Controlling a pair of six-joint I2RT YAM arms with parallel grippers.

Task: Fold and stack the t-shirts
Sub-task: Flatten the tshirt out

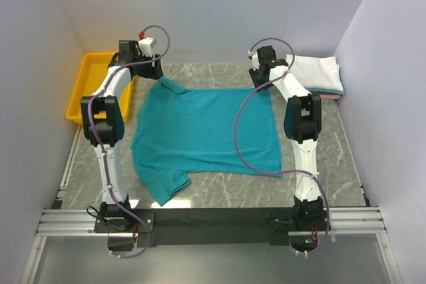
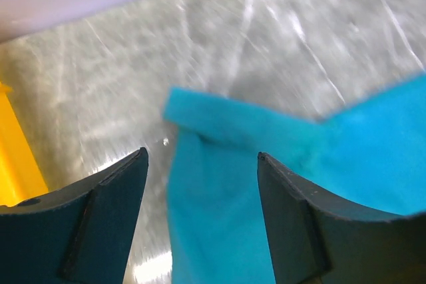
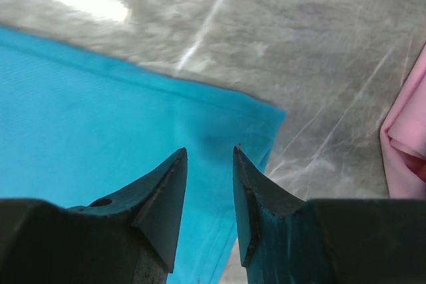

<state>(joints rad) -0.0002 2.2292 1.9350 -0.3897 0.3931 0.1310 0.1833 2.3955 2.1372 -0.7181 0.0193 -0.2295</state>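
A plain teal t-shirt [image 1: 200,131] lies spread flat on the marble table, one sleeve toward the far left and one toward the near edge. My left gripper [image 1: 155,71] hovers over the far left sleeve. In the left wrist view the left gripper [image 2: 202,154] is open, its jaws wide apart above the teal sleeve [image 2: 373,144] and not touching it. My right gripper [image 1: 259,75] is at the shirt's far right corner. There the right gripper [image 3: 210,149] is open with a narrower gap, and the teal corner [image 3: 100,111] lies loose beneath it.
A yellow bin [image 1: 90,84] stands at the far left, and its edge [image 2: 16,157] shows beside the left fingers. Folded white [image 1: 318,71] and pink [image 1: 331,96] shirts are stacked at the far right; the pink one [image 3: 406,144] lies close to the right gripper. White walls enclose the table.
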